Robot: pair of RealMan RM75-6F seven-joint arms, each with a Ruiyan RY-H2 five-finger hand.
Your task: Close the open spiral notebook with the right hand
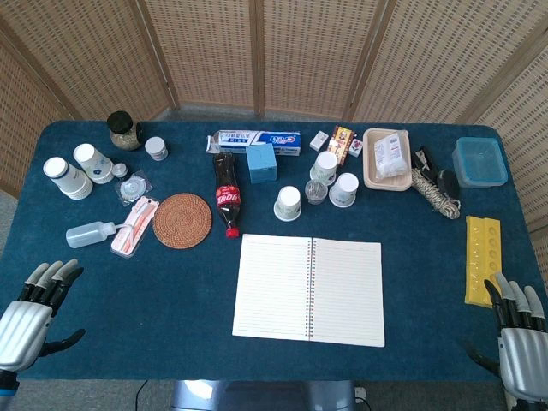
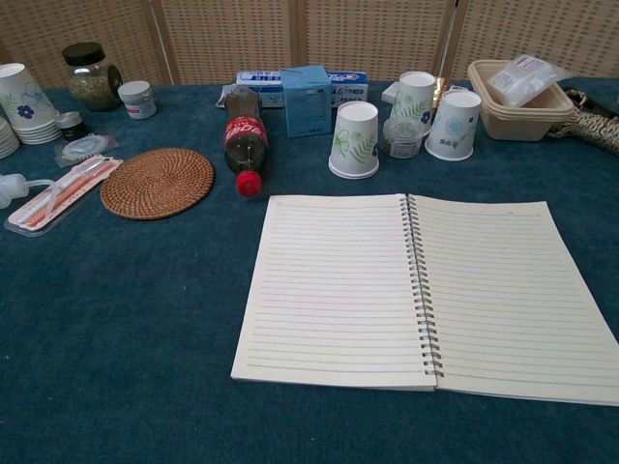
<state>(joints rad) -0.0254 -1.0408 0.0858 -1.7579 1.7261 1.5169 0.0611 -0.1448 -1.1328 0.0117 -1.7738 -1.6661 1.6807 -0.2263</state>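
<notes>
The spiral notebook (image 1: 309,288) (image 2: 418,287) lies open and flat on the blue table, near its front edge, with lined pages either side of the wire spine. My right hand (image 1: 519,331) hovers at the front right corner, well to the right of the notebook, fingers spread and holding nothing. My left hand (image 1: 34,309) is at the front left corner, also spread and empty. Neither hand shows in the chest view.
Behind the notebook stand paper cups (image 1: 288,204) (image 2: 354,140), a cola bottle (image 1: 227,196) lying down, a woven coaster (image 1: 181,220) and a blue box (image 1: 261,163). A yellow tray (image 1: 481,259) lies just behind my right hand. A blue-lidded container (image 1: 479,162) sits at the back right.
</notes>
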